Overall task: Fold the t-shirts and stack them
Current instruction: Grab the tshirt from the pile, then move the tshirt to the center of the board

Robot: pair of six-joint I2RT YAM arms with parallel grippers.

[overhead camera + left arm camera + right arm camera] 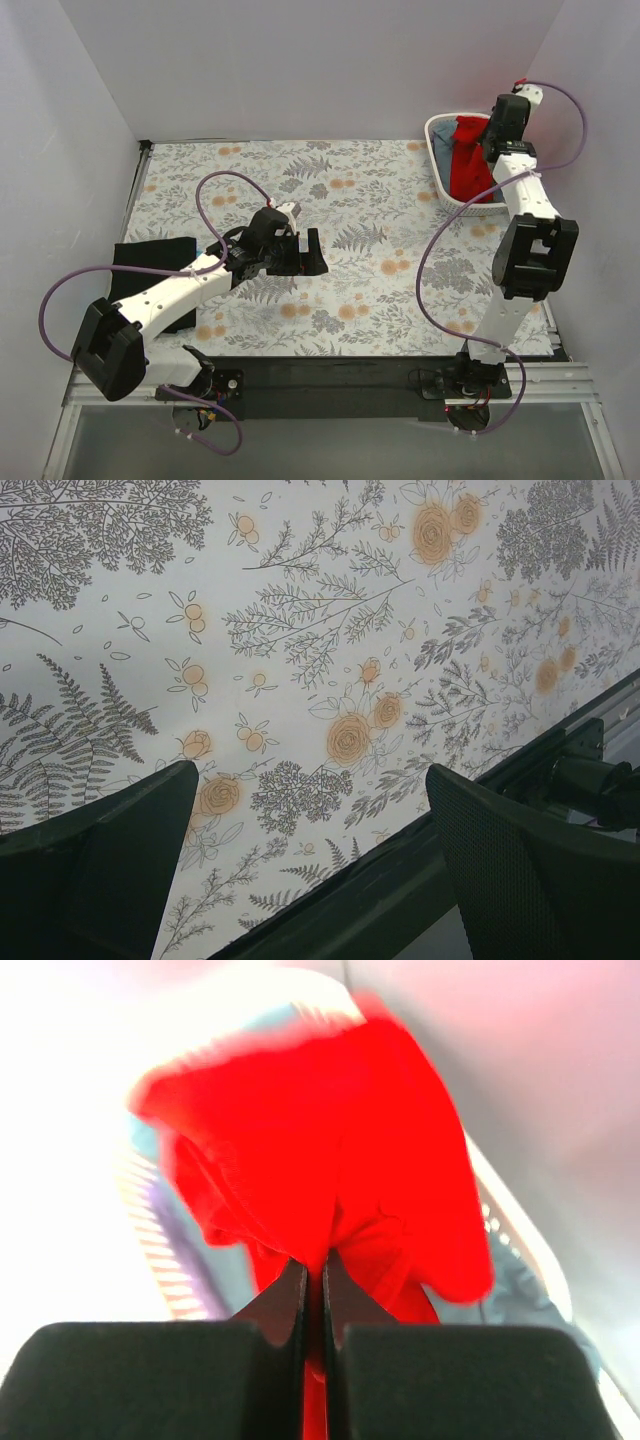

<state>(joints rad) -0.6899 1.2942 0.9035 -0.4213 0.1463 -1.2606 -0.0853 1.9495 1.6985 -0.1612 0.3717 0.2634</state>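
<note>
Pale, plain walls (320, 70) box the table in on three sides, just flat panels. The whole top is covered by a floral cloth (400, 260) with grey ferns and orange blossoms. It's lying flat, with a black rail (340, 375) along the 6 o'clock edge where my arms bolt on.

The black t-shirt (150, 262) sits at 9 o'clock as a flat dark patch, partly under my left arm. The white basket (437, 150) is tucked in the 2 o'clock corner. The red t-shirt (466, 165) rises out of it, with some blue-grey fabric (443, 140) beside it.

The right gripper (312, 1270) is over the basket, fingers pinched tight on a fold of the red t-shirt. The left gripper (300, 252) hangs a bit toward 9 o'clock from centre, jaws spread wide, holding nothing.
</note>
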